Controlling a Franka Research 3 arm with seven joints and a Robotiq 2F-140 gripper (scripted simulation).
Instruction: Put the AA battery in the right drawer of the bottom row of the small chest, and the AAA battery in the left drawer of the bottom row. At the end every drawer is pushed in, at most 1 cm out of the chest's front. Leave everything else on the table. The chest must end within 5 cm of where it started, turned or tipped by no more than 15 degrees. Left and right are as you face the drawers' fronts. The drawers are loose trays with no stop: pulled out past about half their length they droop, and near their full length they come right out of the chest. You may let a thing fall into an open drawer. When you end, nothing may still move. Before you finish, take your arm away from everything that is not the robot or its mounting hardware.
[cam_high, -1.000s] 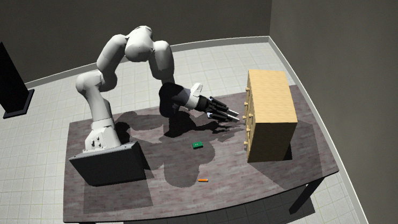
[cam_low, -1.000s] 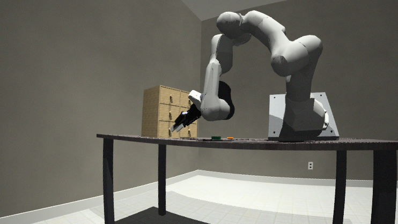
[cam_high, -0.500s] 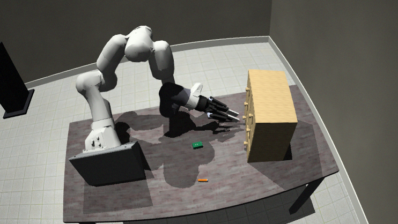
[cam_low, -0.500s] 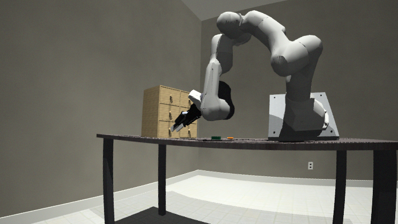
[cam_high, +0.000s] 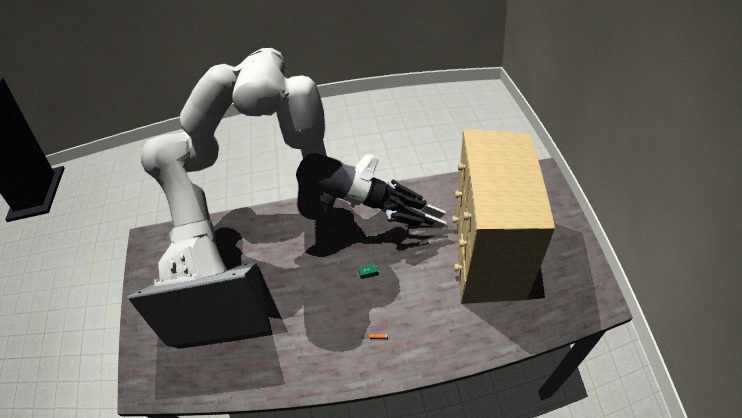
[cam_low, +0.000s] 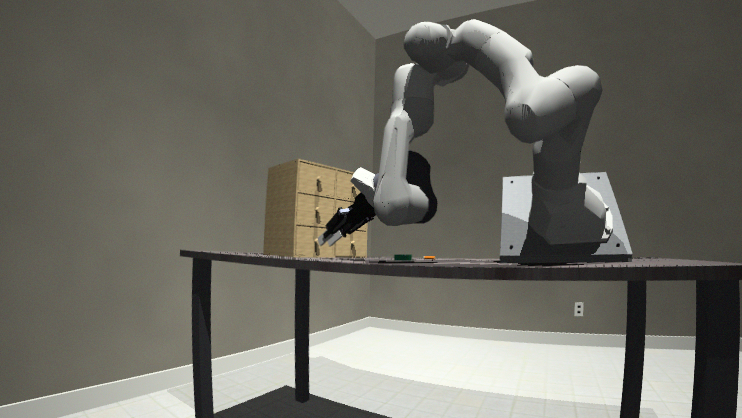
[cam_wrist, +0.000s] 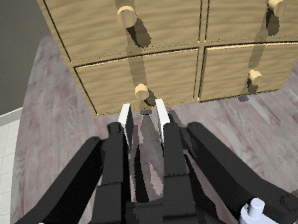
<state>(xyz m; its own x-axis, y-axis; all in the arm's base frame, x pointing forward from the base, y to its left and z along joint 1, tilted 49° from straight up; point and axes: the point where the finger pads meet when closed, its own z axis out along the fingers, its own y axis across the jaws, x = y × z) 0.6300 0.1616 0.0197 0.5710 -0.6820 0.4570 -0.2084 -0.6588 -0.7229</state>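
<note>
The small wooden chest (cam_high: 508, 181) (cam_low: 280, 207) stands upright with its drawer fronts toward the robot. The bottom left drawer (cam_wrist: 110, 82) and the bottom right drawer (cam_wrist: 225, 70) look pushed in. My gripper (cam_high: 441, 218) (cam_low: 329, 239) (cam_wrist: 144, 111) is slightly open and empty, tilted down toward the chest. Its tips are just short of and below the bottom left drawer's knob (cam_wrist: 142, 91), which shows ahead of the gap. An orange cylinder (cam_high: 378, 336) (cam_low: 428, 257), looking like a battery, lies on the table; its size class cannot be told. I see no second such battery; drawer insides are hidden.
A green block (cam_high: 368, 270) (cam_low: 402, 257) lies on the table between the robot's base and the chest. Other knobs stick out of the front, one (cam_wrist: 126, 16) above the bottom left drawer and one (cam_wrist: 255, 76) on the bottom right drawer.
</note>
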